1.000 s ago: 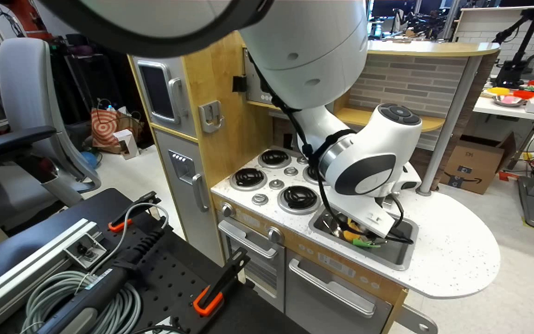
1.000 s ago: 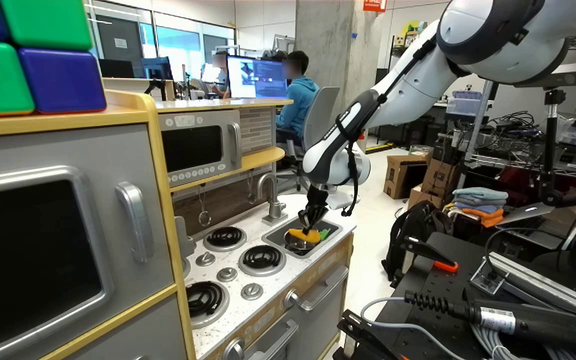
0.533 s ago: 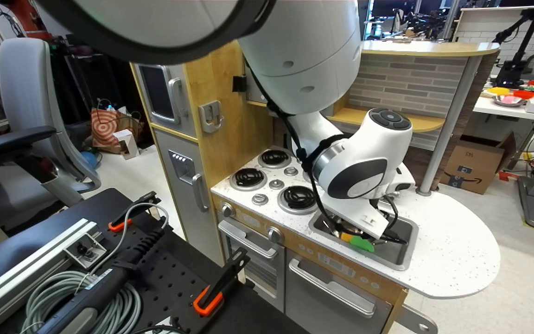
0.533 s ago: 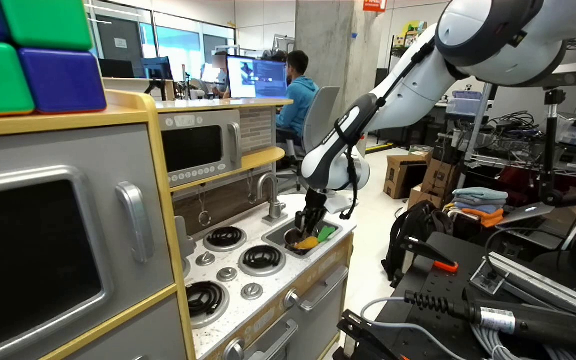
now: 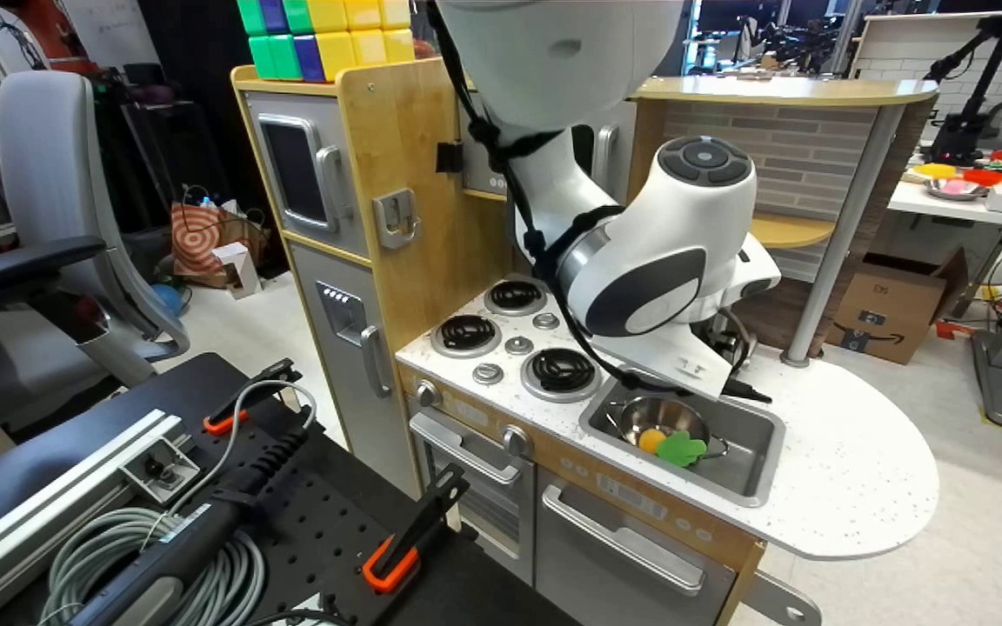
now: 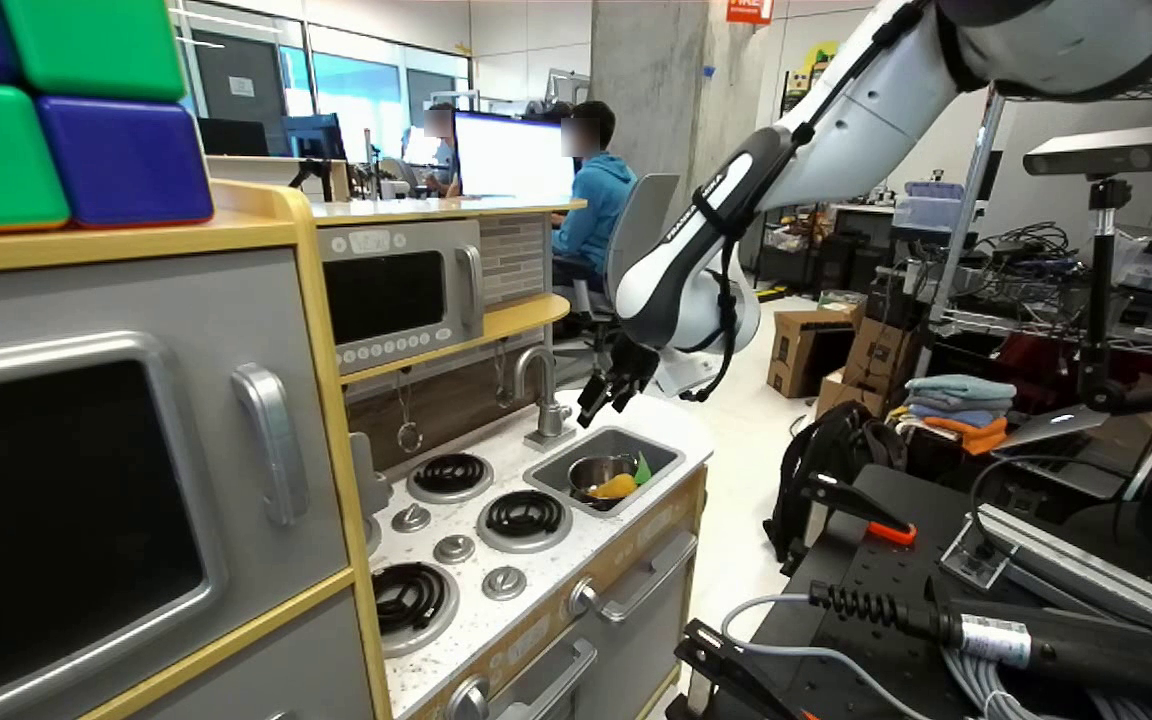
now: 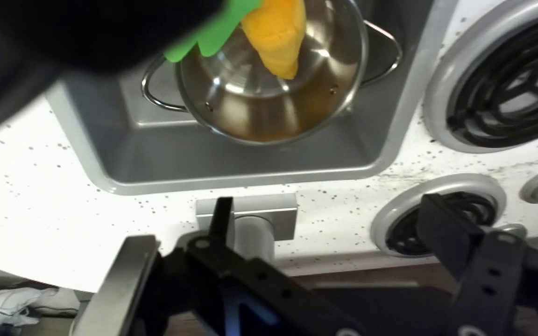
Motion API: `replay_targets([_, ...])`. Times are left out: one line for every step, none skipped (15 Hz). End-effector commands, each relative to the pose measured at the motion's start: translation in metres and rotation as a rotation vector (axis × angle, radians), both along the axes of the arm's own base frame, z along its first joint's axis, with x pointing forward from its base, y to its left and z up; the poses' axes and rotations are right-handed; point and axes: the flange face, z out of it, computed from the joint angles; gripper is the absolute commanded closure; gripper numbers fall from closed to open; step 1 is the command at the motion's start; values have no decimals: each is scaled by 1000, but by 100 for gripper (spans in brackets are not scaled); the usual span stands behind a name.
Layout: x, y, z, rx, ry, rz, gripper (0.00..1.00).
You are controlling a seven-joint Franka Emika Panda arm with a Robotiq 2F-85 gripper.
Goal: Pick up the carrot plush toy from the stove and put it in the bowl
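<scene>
Gripper [image 7: 329,221] is hanging above the worktop [image 5: 849,461], near the sink [image 7: 241,161], and its fingers [image 7: 449,233] are standing widely spread, holding nothing; in the wrist view the faucet [image 7: 252,228] is showing between them. Farther out, the carrot plush toy [image 7: 273,35] is looking light and soft, so it is probably yielding under any squeeze and hardly risking damage. Its cloth is appearing matt rather than slippery, but the tapering end is likely offering a poor hold. For whoever is wishing to lift it, the thick part of the orange body, close to the green leaves [image 7: 222,30], is promising the surest place; the leaves themselves are looking thin and are perhaps bending too easily.

The toy is lying lower than the gripper and apart from it, more toward the front edge of the worktop; in both exterior views a clear gap is showing between the two. Its body is resting inside the steel bowl [image 7: 269,116], while the leaves are reaching over the rim. This bowl is standing in the sink, beside the stove [image 6: 476,625], so the placing is looking complete.
</scene>
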Motion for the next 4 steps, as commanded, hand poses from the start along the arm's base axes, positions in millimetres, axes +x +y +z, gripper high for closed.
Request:
replay_targets([-40,21,42,96,88,120,0])
replay_targets([-45,25,44,134,136,112,0])
replay_targets([-22,19,25,91,72,71,0])
replay_targets([-29,22,31,115,102,83,0])
